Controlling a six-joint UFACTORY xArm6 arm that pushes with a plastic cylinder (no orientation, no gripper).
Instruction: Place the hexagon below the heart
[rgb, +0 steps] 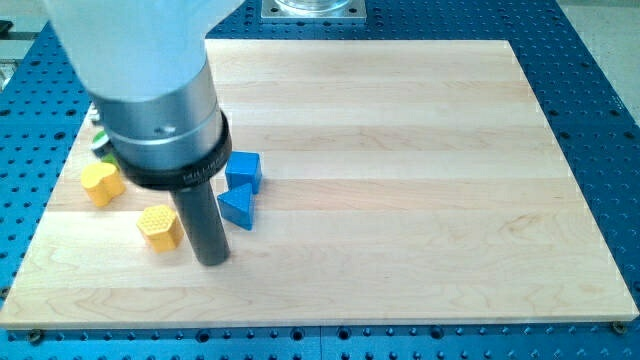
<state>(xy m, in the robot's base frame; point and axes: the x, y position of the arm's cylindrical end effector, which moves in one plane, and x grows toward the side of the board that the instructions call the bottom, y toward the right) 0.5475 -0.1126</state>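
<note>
A yellow hexagon block (160, 226) lies on the wooden board (400, 200) at the view's lower left. A yellow heart block (101, 183) lies up and to the left of it, near the board's left edge. My tip (212, 262) rests on the board just right of the hexagon, very close to it; I cannot tell whether it touches. The hexagon sits lower than the heart and off to its right.
A blue cube (243, 170) and a blue triangular block (237, 206) lie just right of the rod. A green block (100, 146) shows partly behind the arm's body at the left edge. Blue perforated table surrounds the board.
</note>
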